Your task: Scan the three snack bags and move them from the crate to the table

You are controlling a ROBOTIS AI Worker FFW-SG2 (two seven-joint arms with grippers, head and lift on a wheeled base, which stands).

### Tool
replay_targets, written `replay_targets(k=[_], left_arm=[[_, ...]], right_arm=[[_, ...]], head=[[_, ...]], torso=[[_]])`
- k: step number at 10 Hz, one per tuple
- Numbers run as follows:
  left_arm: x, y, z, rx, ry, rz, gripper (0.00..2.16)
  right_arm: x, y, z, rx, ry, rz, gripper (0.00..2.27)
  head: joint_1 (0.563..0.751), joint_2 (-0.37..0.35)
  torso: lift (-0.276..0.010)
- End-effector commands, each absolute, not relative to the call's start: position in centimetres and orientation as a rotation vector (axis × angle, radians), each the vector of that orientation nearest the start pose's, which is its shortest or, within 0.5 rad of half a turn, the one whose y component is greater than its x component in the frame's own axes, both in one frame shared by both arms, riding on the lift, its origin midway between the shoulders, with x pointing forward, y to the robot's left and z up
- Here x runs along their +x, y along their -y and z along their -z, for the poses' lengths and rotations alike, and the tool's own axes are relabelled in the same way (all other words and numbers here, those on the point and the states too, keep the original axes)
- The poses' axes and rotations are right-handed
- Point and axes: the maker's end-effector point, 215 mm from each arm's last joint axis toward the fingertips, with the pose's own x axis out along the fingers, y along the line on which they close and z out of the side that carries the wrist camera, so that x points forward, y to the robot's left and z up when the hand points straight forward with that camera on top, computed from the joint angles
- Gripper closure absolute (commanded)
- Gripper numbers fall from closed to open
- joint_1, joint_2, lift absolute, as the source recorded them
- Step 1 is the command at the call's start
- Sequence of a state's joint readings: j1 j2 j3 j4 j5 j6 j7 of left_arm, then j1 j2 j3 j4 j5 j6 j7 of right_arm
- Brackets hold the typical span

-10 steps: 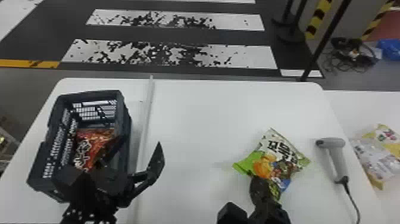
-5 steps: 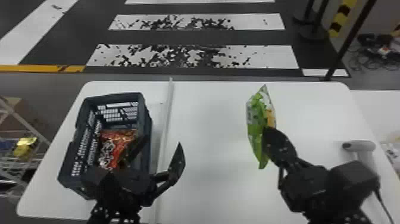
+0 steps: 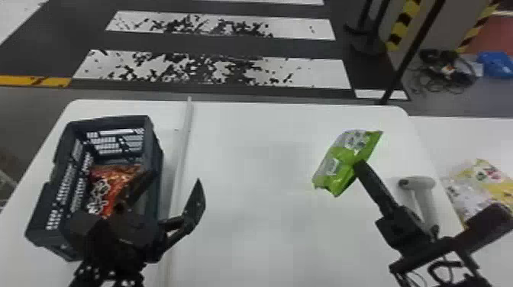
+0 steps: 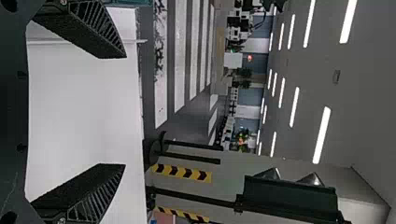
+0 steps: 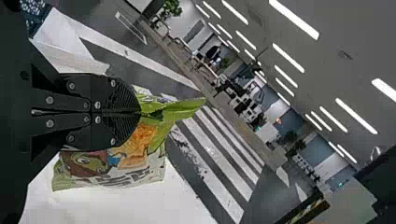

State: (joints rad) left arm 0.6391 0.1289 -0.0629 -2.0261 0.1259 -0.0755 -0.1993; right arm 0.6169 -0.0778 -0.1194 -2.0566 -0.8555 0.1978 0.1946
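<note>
Black and flat-fingered, the right gripper [image 3: 357, 166] is closed on a green, printed snack bag [image 3: 349, 149], its two fingers pressed nearly together on the wrapper. The bag sits tilted at the fingertips, over a smooth white table [image 3: 267, 183]; the right wrist view shows an orange picture on it. Just to the right of that grip lies a pale grey handheld scanner [image 3: 417, 183], partly hidden behind the arm. Farther right, on another white surface, are yellow-and-white plastic bags [image 3: 490, 175].

Well to the left of the grip, a thin white strip [image 3: 186, 129] runs along the table. Past it stands a dark blue-grey plastic crate [image 3: 110, 119] with slotted walls, a red-orange snack bag [image 3: 103, 187] lying inside. The black left gripper [image 3: 173, 175] is at the crate's near end, holding nothing, its two fingers spread wide, one over the crate and the other beyond its side, above the table.
</note>
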Motion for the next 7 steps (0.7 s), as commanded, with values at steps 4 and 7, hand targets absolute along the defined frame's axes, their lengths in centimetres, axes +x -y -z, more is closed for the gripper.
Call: replay_targets(k=[4,7], left_arm=[[39.5,-16.0,39.1,-0.066,-0.122,0.310,0.04],[39.7,-15.9,39.5,-0.068,-0.126,0.312,0.04]], right_arm=[[37.1,29.6,46.8,0.756,-0.296,0.053,1.86],[33.3,31.2,49.5,0.734,-0.360,0.139,0.00]], head=[[0.695,-0.158],[0.695,-0.220]], torso=[[-0.062],[-0.062]])
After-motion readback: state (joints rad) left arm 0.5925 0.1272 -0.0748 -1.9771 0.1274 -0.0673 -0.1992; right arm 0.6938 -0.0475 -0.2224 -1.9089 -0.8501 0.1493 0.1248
